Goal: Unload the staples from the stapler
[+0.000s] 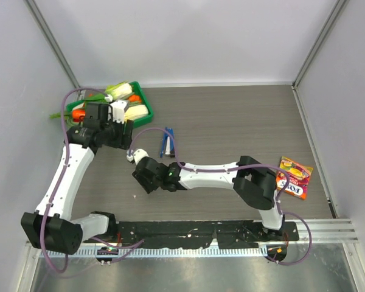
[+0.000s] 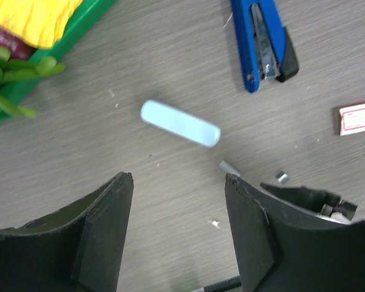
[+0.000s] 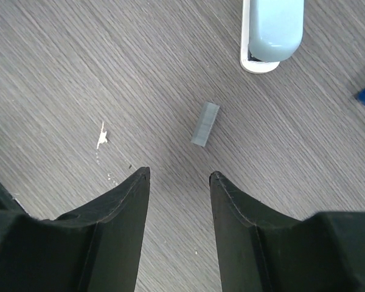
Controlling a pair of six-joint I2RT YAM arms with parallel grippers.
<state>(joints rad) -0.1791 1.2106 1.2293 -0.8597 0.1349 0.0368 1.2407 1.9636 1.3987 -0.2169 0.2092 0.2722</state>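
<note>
Staple strip (image 3: pixel 205 124) lay loose on the surface (image 3: pixel 79 73)
Stapler (image 2: pixel 263 42) lay nearby, channel exposed; left jaws and right jaws stood spread, empty, seemingly because unloading was done.

The left claw (image 2: pixel 177 185) gapes empty, a pale blue block (image 2: pixel 180 123) just ahead, the stapler (image 2: pixel 263 45) farther off.

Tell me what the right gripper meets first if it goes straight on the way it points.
Likely the small grey staple strip, on the table just ahead of the open right gripper; depth is unclear.
</note>
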